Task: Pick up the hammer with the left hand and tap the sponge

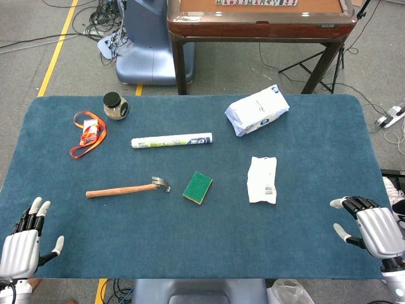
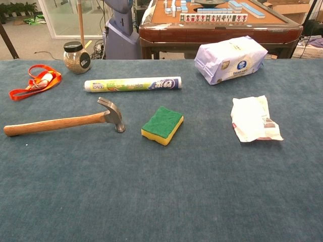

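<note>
Head view shows my left hand (image 1: pixel 24 244) at the near left corner of the table (image 1: pixel 190 247), palm down, fingers spread and holding nothing. It lies well apart from the hammer (image 1: pixel 126 188). My right hand (image 1: pixel 370 227) hovers at the near right edge, likewise empty with fingers apart. Neither hand appears in the chest view.

Judgement: the task has not begun; the step in hand is the reach for the hammer. The hammer lies flat, wooden handle pointing left, steel head toward the right, just beside the sponge (image 1: pixel 198 187) but apart from it. The sponge sits green face up on a yellow base. My next move calls for carrying the left hand away from me and rightward to the handle, closing round its middle or left part, then lifting and bringing the head down on the sponge just to the right.

Farther off lie a rolled tube (image 1: pixel 171 140), an orange lanyard (image 1: pixel 87 133), a small jar (image 1: pixel 114 106), a white pack (image 1: pixel 257 110) and a crumpled wrapper (image 1: pixel 262 180).

Limits of inspection: both arms are cut off at the frame edge, and the print on the tube and packs is too small to read.
</note>
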`<move>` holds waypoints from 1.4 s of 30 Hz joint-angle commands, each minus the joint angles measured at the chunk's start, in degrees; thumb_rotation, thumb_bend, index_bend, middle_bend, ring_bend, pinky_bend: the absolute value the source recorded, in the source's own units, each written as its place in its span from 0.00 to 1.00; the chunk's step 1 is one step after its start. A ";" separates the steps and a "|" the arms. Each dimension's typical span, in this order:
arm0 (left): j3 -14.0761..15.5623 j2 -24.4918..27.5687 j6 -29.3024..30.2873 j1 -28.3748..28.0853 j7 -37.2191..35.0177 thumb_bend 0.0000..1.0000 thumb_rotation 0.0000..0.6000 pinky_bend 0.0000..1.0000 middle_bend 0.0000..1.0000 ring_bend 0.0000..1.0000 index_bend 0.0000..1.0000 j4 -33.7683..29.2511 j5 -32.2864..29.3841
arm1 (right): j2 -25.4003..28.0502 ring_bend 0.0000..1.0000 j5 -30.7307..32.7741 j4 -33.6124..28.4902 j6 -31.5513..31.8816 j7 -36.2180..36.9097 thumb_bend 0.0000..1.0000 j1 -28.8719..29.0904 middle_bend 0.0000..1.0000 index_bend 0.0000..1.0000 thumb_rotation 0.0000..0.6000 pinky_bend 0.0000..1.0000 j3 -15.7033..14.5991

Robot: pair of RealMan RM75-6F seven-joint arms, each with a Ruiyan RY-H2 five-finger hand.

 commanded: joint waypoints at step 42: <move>-12.41 -5.16 -35.21 -36.55 13.15 0.31 1.00 0.06 0.12 0.00 0.21 9.16 -37.44 | 3.38 0.33 1.18 -2.26 2.49 -1.26 0.28 -0.74 0.41 0.38 1.00 0.41 1.52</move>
